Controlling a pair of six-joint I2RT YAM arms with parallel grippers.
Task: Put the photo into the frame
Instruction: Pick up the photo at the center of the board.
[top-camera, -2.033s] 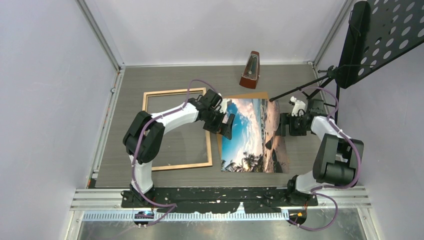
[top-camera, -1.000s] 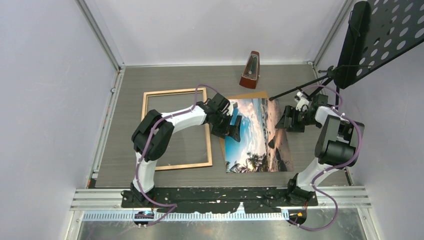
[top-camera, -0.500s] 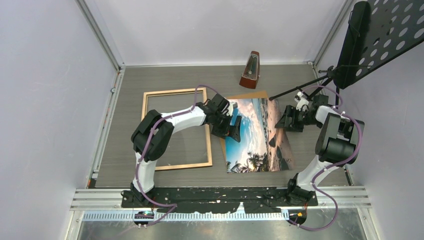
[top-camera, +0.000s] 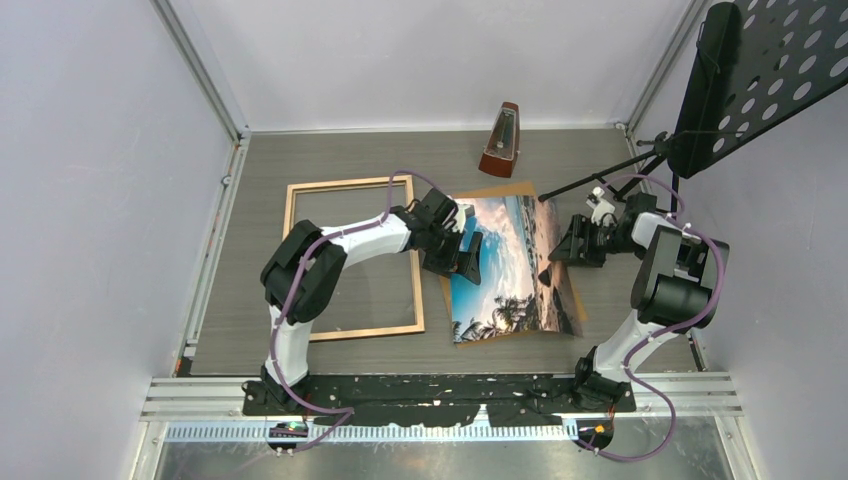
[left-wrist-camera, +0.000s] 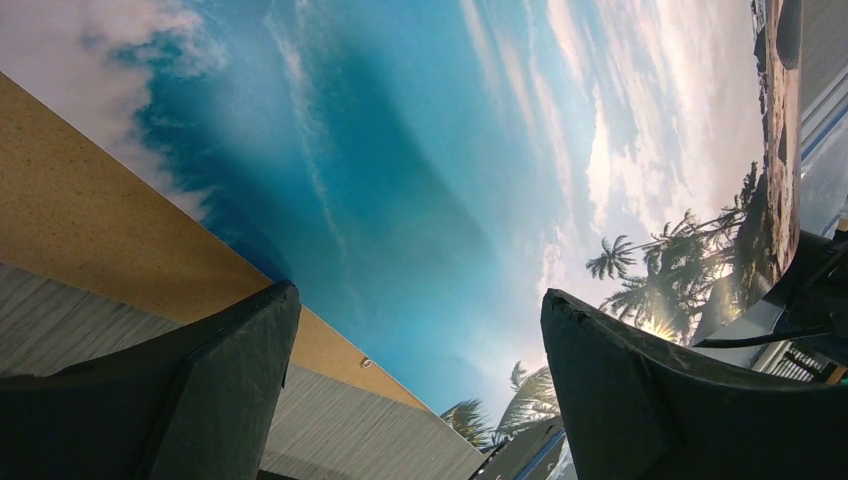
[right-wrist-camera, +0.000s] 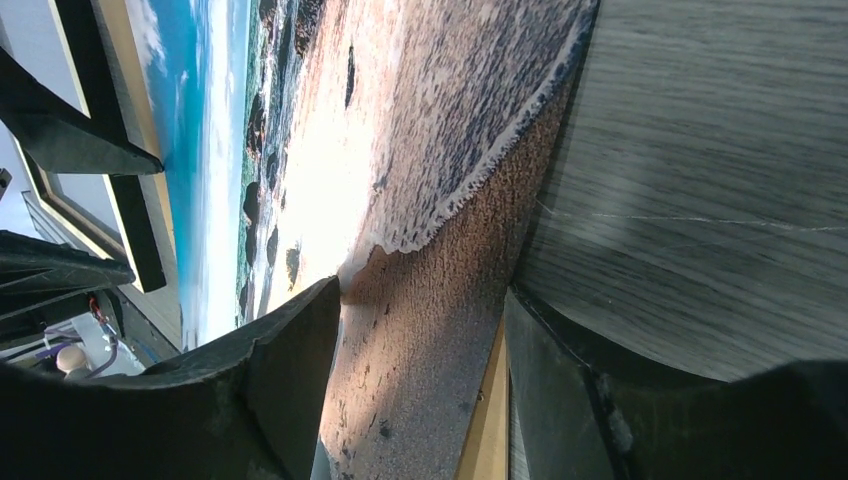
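Here, the photo lies face up on a brown hardboard sheet, with the frame flat at its 9 o'clock. The left gripper hovers, spread wide, over the photo's 9 o'clock edge. The right gripper, at 3 o'clock, straddles the bowed edge with its jaws parted.

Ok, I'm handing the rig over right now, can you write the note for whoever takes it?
Left end effector open, above the left edge of the photo, holding nothing.
Right end effector open, jaws astride the photo's right edge.
Photo face up on the brown board, right of the frame.
Frame flat, no photo in it.
To do: grip photo, carry it into frame.
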